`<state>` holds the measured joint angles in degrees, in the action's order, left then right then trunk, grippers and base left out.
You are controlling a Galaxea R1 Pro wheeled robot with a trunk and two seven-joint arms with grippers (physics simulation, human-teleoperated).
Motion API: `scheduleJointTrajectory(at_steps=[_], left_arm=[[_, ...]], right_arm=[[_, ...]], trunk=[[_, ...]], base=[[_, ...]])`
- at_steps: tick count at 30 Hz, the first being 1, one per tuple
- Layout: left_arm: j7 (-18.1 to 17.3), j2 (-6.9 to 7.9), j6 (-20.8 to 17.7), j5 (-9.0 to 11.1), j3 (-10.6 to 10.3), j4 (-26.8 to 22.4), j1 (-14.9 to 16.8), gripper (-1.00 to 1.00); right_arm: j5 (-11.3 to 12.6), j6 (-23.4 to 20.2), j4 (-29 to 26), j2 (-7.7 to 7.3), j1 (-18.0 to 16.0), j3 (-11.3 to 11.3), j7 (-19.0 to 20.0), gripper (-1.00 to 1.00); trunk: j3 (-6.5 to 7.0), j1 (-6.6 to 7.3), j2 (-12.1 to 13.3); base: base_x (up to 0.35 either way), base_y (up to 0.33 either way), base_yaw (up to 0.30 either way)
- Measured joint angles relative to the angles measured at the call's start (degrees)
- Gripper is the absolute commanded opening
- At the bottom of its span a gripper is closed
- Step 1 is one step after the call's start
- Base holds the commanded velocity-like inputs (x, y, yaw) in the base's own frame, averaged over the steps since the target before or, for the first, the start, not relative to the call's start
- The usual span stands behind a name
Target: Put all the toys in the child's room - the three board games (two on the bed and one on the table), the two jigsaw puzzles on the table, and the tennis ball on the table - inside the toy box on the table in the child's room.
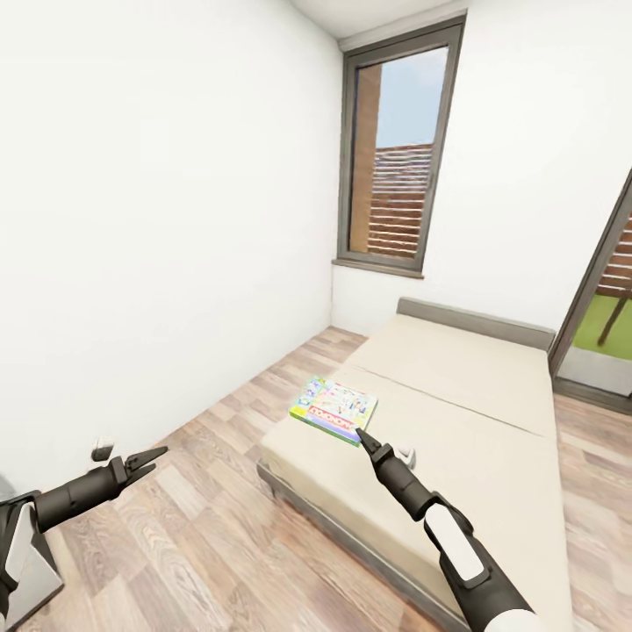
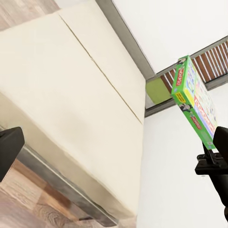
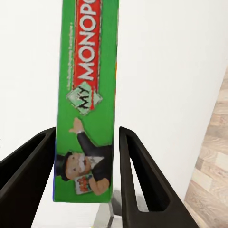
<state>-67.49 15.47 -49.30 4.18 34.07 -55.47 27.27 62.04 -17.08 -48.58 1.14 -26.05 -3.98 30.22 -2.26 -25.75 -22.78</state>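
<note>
While the right claw [image 1: 362, 433] grips the green edge of a board game [image 1: 334, 409] above the bed [image 1: 474, 421], its fingers [image 3: 137, 180] straddle the box. Left claw [image 1: 147, 459] hangs open over the wood floor [image 1: 211, 527].

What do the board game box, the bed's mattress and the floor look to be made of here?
Board game box: likely printed card, smooth, with crisp flat green edge and lettering. Mattress: seemingly matte cream fabric, plain with a seam line. Floor: wood planks or wood-look laminate, with visible grain and plank joints.
</note>
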Motion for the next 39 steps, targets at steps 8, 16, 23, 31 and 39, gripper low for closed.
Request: scheduleJointTrajectory(at_steps=[8, 16, 23, 31, 39], left_arm=[[0.01, 0.00, 0.06, 0.00, -0.01, 0.00, 0.00, 1.00], [0.02, 0.00, 0.07, 0.01, -0.01, 0.01, 0.00, 1.00], [0.05, 0.01, 0.06, 0.04, -0.01, 0.02, -0.01, 1.00], [0.11, 0.01, 0.06, 0.05, -0.02, 0.02, -0.01, 1.00], [0.10, 0.01, 0.06, 0.04, -0.01, 0.02, -0.01, 1.00]], right_arm=[[-0.03, 0.02, 0.01, 0.00, 0.00, -0.03, 0.00, -1.00], [-0.04, 0.02, 0.01, 0.00, 0.00, -0.07, 0.00, -1.00], [0.05, -0.01, -0.01, 0.01, -0.01, -0.02, -0.01, -1.00], [0.02, 0.02, 0.06, 0.01, -0.01, -0.05, -0.01, -1.00], [0.01, 0.03, 0.07, 0.02, -0.01, -0.07, -0.01, -1.00]], trunk=[[0.00, 0.00, 0.00], [0.00, 0.00, 0.00], [0.00, 0.00, 0.00], [0.00, 0.00, 0.00], [0.00, 0.00, 0.00]], base=[[0.000, 0.000, 0.285], [0.000, -0.025, 0.285], [0.000, -0.180, 0.286], [0.000, -0.285, 0.286], [0.000, -0.245, 0.285]])
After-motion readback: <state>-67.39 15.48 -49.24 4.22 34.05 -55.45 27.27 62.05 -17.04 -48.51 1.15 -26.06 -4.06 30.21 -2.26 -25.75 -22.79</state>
